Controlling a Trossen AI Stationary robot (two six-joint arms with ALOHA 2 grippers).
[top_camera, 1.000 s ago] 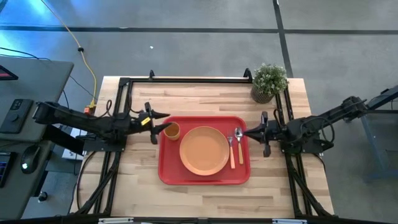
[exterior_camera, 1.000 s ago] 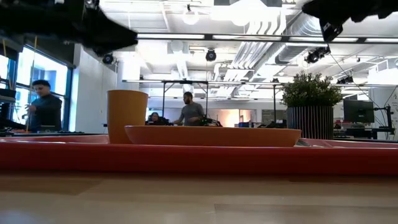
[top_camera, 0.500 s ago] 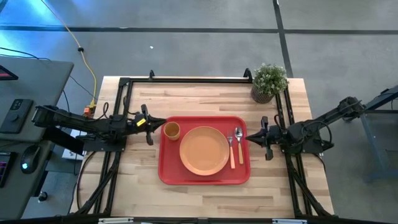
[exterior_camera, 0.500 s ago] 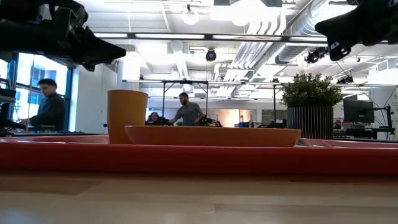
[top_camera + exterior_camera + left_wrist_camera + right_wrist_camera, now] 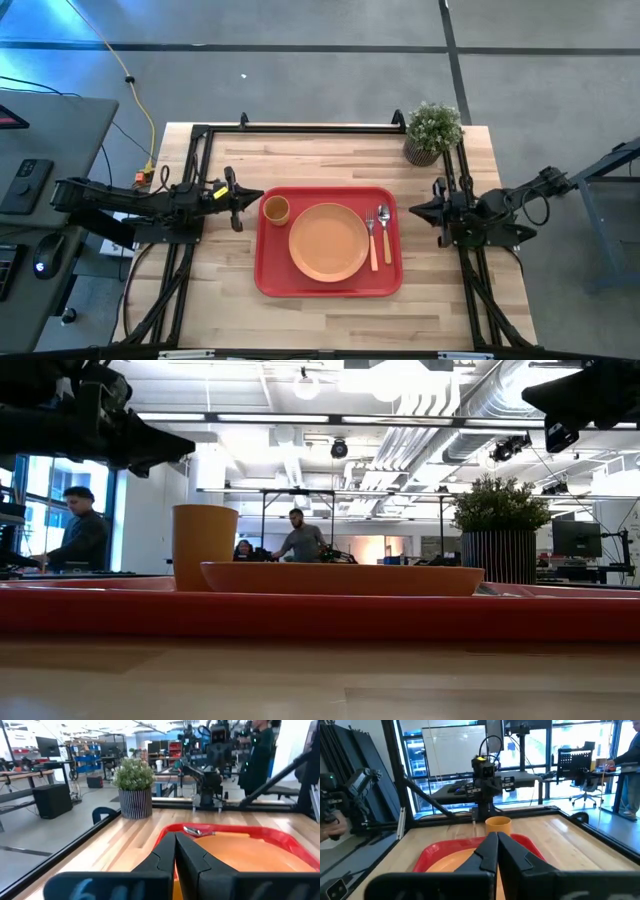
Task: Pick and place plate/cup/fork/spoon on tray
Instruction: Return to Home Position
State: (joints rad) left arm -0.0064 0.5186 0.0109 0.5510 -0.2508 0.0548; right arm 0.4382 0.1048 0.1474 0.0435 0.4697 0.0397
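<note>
The red tray [image 5: 270, 270] lies on the middle of the table. On it rest the orange plate [image 5: 328, 241] at the centre, the small orange cup [image 5: 275, 209] upright at the far left corner, and the fork [image 5: 372, 243] and spoon [image 5: 384, 222] side by side along the right edge. My left gripper [image 5: 258, 197] is shut, high above the table, just left of the tray's far left corner and apart from the cup. My right gripper [image 5: 412, 211] is also shut, hovering just off the tray's right rim. Both wrist views show shut fingers, left [image 5: 175, 842] and right [image 5: 496, 842].
A potted green plant [image 5: 433, 131] stands at the table's far right corner. Black frame rails [image 5: 300, 128] run along the far edge and both sides. Bare wood lies in front of the tray [image 5: 330, 315]. People move in the room behind.
My left gripper has drawn back from the cup toward the table's left edge and shut its fingers; the cup stays upright on the tray. My right gripper has pulled away from the spoon and fork toward the table's right edge.
</note>
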